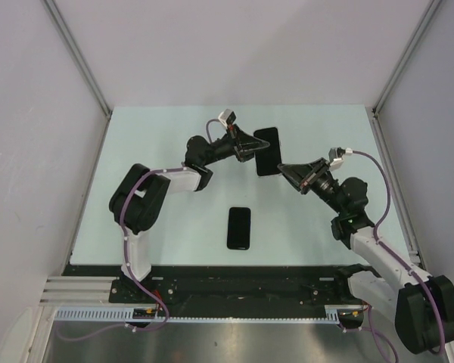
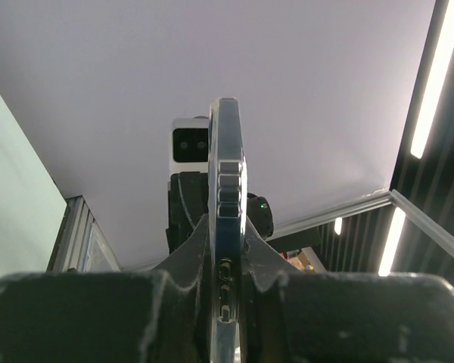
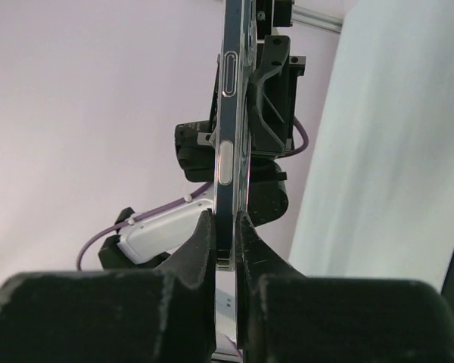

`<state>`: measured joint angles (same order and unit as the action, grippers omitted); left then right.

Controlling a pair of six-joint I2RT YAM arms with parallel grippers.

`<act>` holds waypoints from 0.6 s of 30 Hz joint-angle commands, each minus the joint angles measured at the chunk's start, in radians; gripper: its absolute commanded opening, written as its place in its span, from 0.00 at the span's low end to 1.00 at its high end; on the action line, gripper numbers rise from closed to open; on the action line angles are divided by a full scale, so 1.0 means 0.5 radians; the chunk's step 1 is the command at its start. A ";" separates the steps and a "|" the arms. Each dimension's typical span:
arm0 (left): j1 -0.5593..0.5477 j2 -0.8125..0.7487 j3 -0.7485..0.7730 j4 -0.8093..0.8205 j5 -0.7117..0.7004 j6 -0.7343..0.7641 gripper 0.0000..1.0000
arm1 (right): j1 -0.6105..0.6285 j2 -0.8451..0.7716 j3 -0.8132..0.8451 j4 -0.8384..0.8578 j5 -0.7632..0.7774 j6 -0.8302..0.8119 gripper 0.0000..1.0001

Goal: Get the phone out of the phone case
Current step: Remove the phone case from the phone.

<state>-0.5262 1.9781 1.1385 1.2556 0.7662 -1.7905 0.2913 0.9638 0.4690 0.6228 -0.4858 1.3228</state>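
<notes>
Silver-rimmed, the phone (image 1: 267,151) hangs above the far middle of the pale green counter (image 1: 159,144), and you have it pinched from both sides. Your left tool (image 1: 254,148) clamps its left edge. Your right tool (image 1: 282,169) is pressed together on its near right corner. Both wrist views show the phone edge-on between the fingers. Nearer to you, a flat black slab (image 1: 239,228) lies on the counter, apart from both tools; you cannot tell what it is.

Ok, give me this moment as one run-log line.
left tool: shut on phone | right tool: shut on phone | phone: held aloft between both | black piece: flat on table
</notes>
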 commanded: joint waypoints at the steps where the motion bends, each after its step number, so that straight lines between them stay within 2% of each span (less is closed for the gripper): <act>1: 0.013 -0.090 0.003 0.403 -0.189 -0.076 0.00 | 0.052 -0.035 -0.192 0.692 0.118 0.455 0.00; 5: -0.018 -0.131 -0.037 0.590 -0.268 -0.073 0.00 | 0.114 0.115 -0.303 1.278 0.293 0.836 0.00; 11: -0.043 -0.161 -0.037 0.722 -0.339 -0.033 0.00 | 0.246 0.471 -0.309 1.889 0.520 1.161 0.00; 18: -0.061 -0.189 0.039 0.781 -0.360 -0.030 0.00 | 0.368 0.594 -0.202 1.957 0.631 1.291 0.00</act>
<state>-0.5220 1.9690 1.1080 1.2545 0.6838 -1.7992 0.4217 1.2526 0.3038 1.2476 -0.1917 1.8339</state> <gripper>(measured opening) 0.149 0.065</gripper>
